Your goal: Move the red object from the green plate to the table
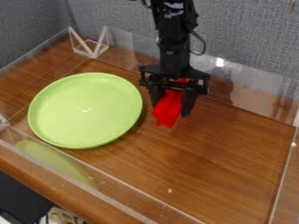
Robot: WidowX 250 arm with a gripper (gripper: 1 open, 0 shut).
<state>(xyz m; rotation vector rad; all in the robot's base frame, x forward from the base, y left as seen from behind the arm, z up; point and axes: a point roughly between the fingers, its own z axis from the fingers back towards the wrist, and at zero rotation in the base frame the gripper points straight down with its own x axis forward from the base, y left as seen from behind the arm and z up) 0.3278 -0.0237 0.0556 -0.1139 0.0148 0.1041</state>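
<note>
Far left, a small clear acrylic stand (87, 41) sits against the back wall, out of play. Next over, the lime-green plate (70, 122) lies bare on the wood-grain table (222, 166); nothing on it, so I read the lift-off part as done. Just right of the plate rim, my gripper (174, 93) hangs straight down from the black arm, jaws partly closed w/ the red cloth (169, 109) pinched between them at its upper end. The cloth hangs tilted, lower end close to the tabletop; can't tell if it's touching. It's off the plate, beside the rim, over bare wood. Holding it by the top leaves the bottom free to land first. Judgement: nearly there, what's left is set-down and release. Risk: hanging cloth may fall toward the plate rim when let go.
</note>
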